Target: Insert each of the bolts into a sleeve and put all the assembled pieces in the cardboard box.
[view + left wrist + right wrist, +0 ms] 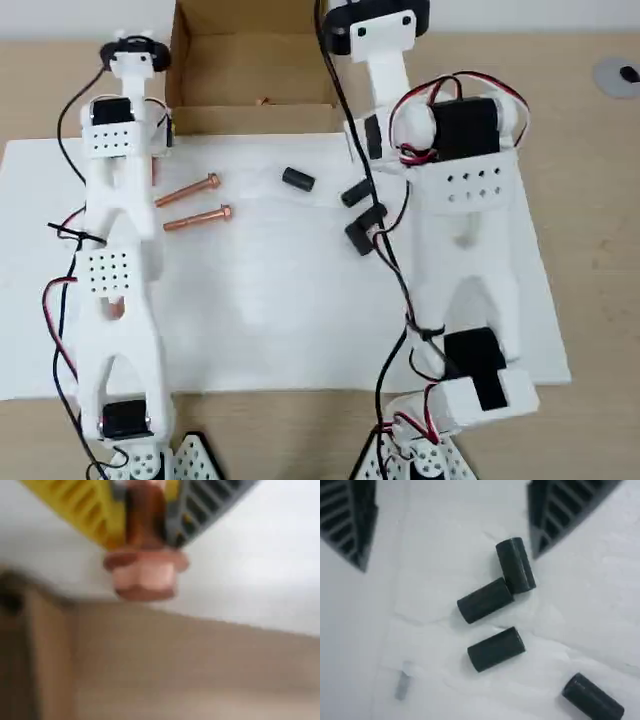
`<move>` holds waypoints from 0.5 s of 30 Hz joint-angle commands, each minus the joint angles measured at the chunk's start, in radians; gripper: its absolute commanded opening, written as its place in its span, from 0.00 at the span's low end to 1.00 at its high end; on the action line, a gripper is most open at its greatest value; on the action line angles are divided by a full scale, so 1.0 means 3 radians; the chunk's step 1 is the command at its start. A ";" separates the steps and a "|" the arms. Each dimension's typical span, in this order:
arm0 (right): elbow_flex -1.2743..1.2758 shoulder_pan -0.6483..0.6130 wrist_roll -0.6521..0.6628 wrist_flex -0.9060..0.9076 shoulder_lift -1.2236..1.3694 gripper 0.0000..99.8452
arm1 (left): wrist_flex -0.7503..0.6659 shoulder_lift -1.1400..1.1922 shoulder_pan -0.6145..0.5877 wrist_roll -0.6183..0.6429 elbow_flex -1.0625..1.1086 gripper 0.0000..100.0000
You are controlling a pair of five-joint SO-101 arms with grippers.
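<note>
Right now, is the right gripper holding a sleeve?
No, the right gripper hangs open above four black sleeves lying loose on the white sheet.

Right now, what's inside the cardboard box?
The high view shows bare floor in the cardboard box and one small copper-coloured piece by its near wall, too small to tell whether it is sleeved. An arm and its cable cover the box's right edge.
</note>
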 commanded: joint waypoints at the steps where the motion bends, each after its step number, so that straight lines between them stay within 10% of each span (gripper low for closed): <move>1: 0.0003 0.0064 0.0026 0.0046 -0.0212 0.25 | 0.0327 -0.0008 -0.0041 -0.0087 -0.0138 0.04; 15: 0.0003 0.0038 0.0005 0.0046 -0.0238 0.25 | 0.1181 -0.0084 -0.0138 -0.0102 -0.1233 0.01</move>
